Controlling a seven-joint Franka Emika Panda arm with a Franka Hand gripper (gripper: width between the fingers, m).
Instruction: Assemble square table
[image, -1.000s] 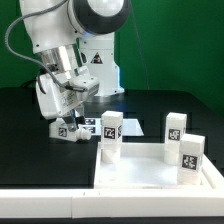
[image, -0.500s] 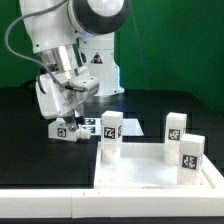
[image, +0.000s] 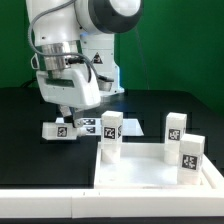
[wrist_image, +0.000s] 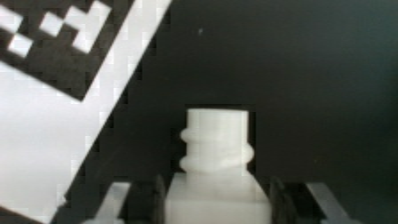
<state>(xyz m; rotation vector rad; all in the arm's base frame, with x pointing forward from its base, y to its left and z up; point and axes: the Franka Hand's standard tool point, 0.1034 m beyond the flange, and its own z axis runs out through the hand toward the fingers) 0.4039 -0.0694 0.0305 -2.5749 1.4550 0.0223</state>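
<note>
The square table top (image: 150, 176) is a white tray-like slab with a raised rim at the front right of the exterior view. Three white tagged legs stand upright on it: one at its back-left corner (image: 110, 136), one at the back right (image: 174, 128), one at the right (image: 190, 157). My gripper (image: 66, 112) hangs over the black table, left of the top. In the wrist view the gripper (wrist_image: 217, 205) is shut on a fourth white leg (wrist_image: 217, 150), whose stepped end points away from the jaws. In the exterior view that leg sticks out to the left of the hand.
The marker board (image: 72, 128) lies flat on the black table below and behind the gripper, beside the table top's left edge; it also shows in the wrist view (wrist_image: 54, 90). The robot's white base (image: 100, 70) stands behind.
The hand has swung from a tilted pose to pointing straight down and sits a little higher. The legs, top and marker board have not moved.
</note>
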